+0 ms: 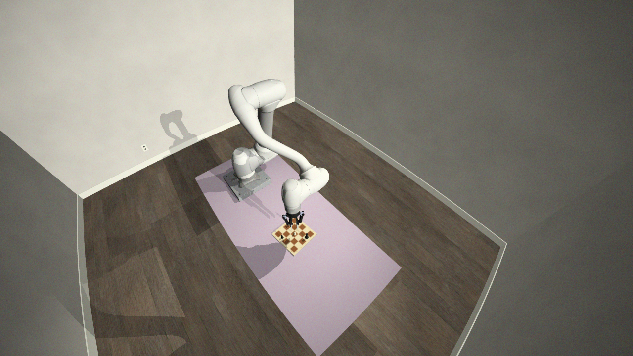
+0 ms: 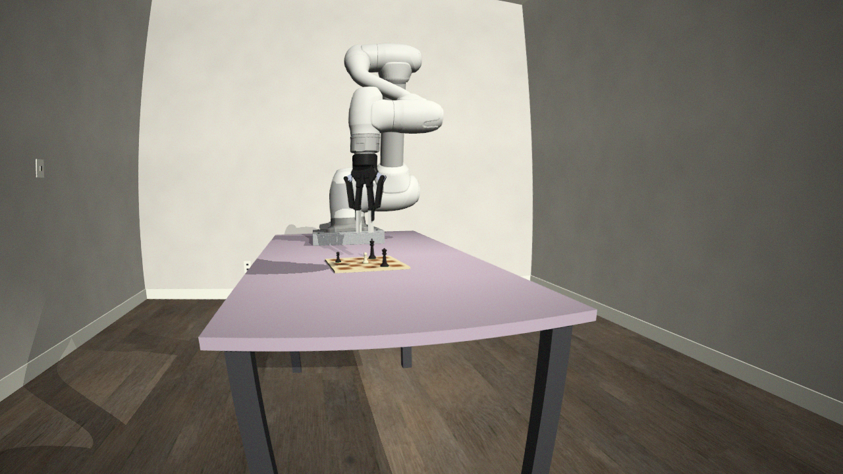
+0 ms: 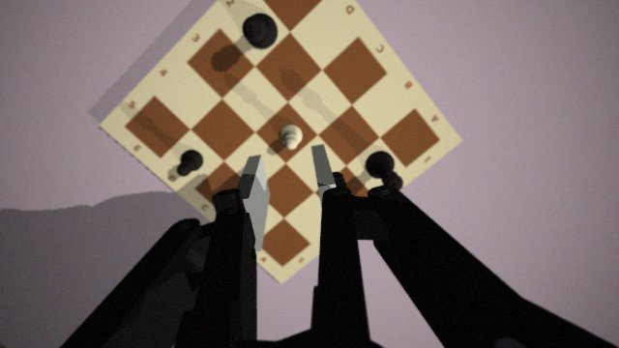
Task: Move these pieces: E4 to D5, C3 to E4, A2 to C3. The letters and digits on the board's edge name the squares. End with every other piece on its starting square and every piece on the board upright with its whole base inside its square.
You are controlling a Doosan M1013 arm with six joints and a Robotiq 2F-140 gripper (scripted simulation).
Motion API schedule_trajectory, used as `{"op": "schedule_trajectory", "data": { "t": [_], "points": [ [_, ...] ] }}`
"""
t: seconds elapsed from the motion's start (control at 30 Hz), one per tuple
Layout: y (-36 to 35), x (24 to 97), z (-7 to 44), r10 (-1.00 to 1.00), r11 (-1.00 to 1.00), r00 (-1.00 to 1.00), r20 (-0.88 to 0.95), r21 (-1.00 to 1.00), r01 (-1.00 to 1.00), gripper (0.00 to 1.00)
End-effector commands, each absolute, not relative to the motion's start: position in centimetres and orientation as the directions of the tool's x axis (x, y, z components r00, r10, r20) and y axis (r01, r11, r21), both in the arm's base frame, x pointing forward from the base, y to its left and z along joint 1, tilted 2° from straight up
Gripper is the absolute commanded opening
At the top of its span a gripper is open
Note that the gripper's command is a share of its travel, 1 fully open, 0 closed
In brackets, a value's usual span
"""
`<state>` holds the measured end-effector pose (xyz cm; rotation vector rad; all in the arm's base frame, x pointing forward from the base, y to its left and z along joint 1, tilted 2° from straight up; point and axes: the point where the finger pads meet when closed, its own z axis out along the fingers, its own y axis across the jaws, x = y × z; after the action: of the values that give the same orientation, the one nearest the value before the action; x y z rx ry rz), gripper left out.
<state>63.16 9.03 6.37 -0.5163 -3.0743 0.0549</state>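
gripper [image 3: 289, 170]: you see it narrowed, nothing between the fingers, high above the board [image 3: 145, 92]
white pawn [image 3: 291, 135]: frame centre, upright
black pieces: three, upright

a lilac table [image 2: 412, 306] on dark legs [image 2: 544, 395] stands on wood floor [image 2: 648, 412]; a small wall plate [image 2: 39, 168], perhaps a switch, hangs nearby.

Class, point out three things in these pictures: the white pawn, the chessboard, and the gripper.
white pawn [image 3: 291, 135]: wrist view, its rounded head.
chessboard [image 3: 355, 70]: wrist view, a bare brown square.
gripper [image 3: 290, 169]: wrist view, gap midway between the fingertips.
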Motion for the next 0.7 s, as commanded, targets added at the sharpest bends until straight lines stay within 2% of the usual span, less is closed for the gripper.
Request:
{"op": "schedule_trajectory", "data": {
  "t": [0.0,0.67],
  "points": [
    [9.03,63.16,6.38,0.327,0.945,-0.945,0.018,-0.038,0.326,0.20],
    [9.01,63.13,5.49,0.327,0.944,-0.945,0.018,-0.039,0.326,0.20]
  ]
}}
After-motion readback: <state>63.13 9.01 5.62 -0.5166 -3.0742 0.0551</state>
